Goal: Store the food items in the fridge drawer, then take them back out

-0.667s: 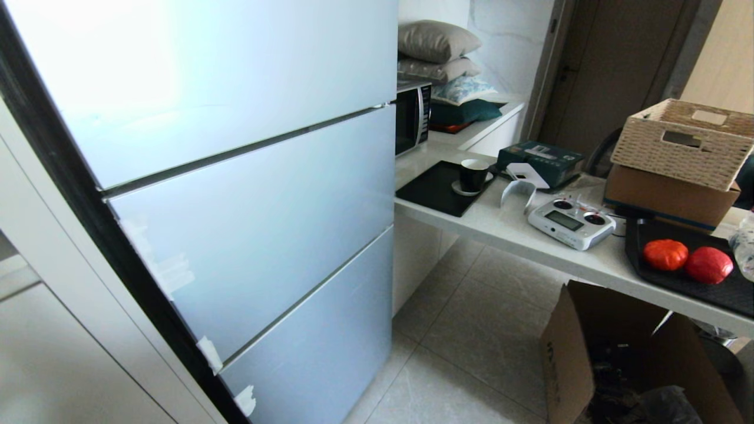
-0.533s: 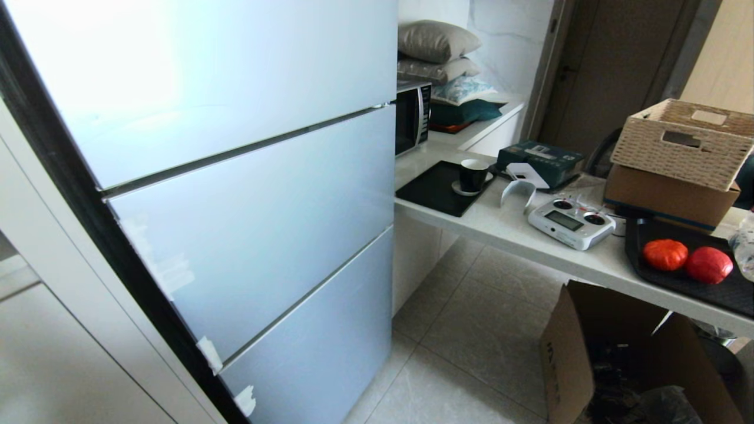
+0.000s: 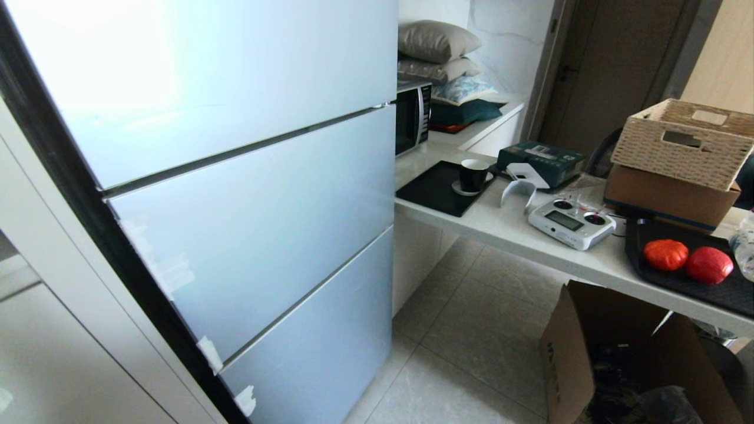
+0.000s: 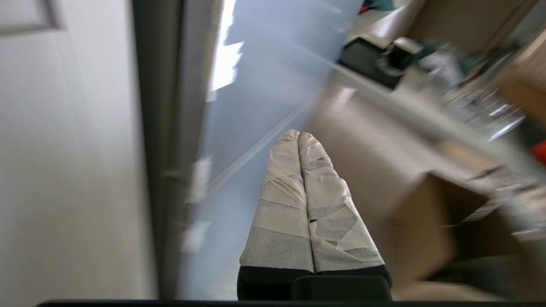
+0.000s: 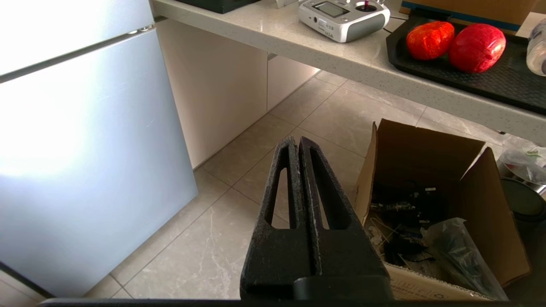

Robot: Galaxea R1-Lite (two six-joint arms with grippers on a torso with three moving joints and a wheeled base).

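Food items first: a ribbed orange-red tomato (image 3: 665,254) and a smoother, deeper red apple (image 3: 708,265) sit touching, side by side on a black tray (image 3: 648,232) at about four o'clock in my head view, on the white surface (image 3: 506,227). The fridge drawer is not visible; the fridge (image 3: 235,194) fills the nine o'clock side with all its frosted pale-blue panels closed.

My left fingers (image 4: 298,135), wrapped in pale tape, are pressed together, empty, pointing toward the fridge's side edge. My right fingers (image 5: 297,140) are pressed together too, empty, hanging over the tiled floor near an open cardboard box (image 5: 431,196).

I judge the step in hand is opening the fridge. To do it well, I should spread my left fingers before reaching the panel edge, hook the seam squarely, and pull steadily (the smooth glass offers little grip).

Containers: the tray holds both fruits; the box holds dark clutter and a plastic bag; a wicker basket (image 3: 683,144) rests on a brown carton, contents hidden.
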